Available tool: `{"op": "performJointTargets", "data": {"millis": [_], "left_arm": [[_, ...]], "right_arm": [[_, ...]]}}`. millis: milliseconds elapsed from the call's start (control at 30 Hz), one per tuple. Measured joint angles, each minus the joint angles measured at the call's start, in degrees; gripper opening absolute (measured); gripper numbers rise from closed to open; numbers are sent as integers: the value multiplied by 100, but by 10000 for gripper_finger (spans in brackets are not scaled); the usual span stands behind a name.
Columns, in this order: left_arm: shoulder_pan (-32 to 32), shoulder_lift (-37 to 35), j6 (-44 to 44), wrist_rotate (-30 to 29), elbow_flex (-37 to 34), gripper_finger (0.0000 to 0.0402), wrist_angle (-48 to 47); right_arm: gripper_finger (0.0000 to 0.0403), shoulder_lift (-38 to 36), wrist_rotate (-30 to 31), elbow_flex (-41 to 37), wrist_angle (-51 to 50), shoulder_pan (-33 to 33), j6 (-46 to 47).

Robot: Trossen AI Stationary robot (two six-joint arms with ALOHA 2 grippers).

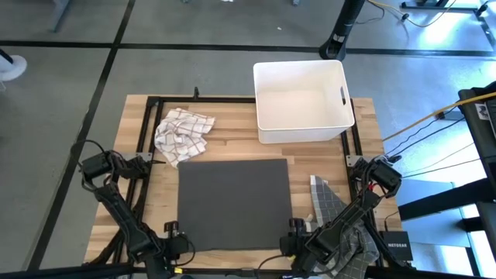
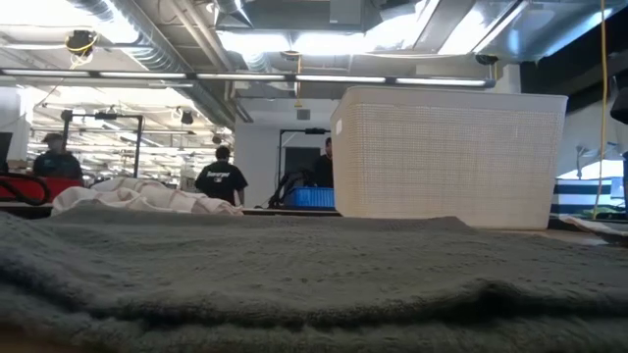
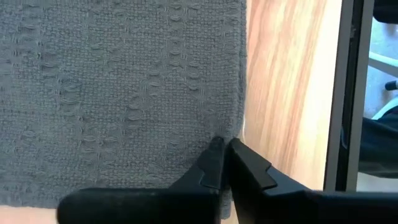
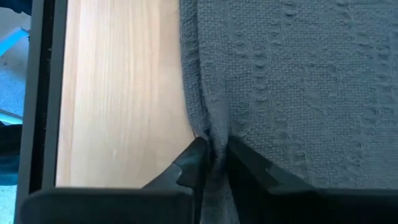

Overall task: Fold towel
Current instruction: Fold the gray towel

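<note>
A dark grey towel (image 1: 232, 201) lies spread flat on the wooden table; in the low view the towel (image 2: 294, 275) fills the foreground and both grippers are out of sight. My left gripper (image 1: 180, 242) stands at the towel's near left corner, with its fingers closed at the towel's near edge (image 3: 225, 144). My right gripper (image 1: 293, 232) stands at the near right corner, closed on a raised ridge of cloth (image 4: 214, 152). My left gripper pinches the towel's near edge (image 3: 239, 132) close to the near left corner, coming steeply from above. Only a thin bit of cloth sits between the fingertips; how many layers cannot be told. The towel stays flat on the table. My right gripper pinches a bunched ridge along the towel's near edge (image 4: 211, 127) near the near right corner. The fingers point steeply down and stand on either side of the ridge. The cloth puckers up between them, while the rest of the towel lies flat on the table.
A white bin (image 1: 302, 101) stands at the far right of the table. A crumpled checked cloth (image 1: 184, 133) lies at the far left. Another grey patterned cloth (image 1: 329, 203) lies right of the towel. A black frame (image 1: 147, 139) borders the table.
</note>
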Motion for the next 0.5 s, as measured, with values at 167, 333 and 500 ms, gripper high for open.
{"op": "performJointTargets", "data": {"millis": [167, 333, 500], "left_arm": [[-90, 4, -158, -4, -2, 11, 49], [-189, 36, 34, 10, -20, 12, 535], [-244, 39, 119, 90, -20, 10, 538]], "right_arm": [[39, 2, 5, 0, -42, 0, 20], [31, 2, 63, 0, -53, 2, 20], [24, 2, 78, 0, -90, 7, 20]]}}
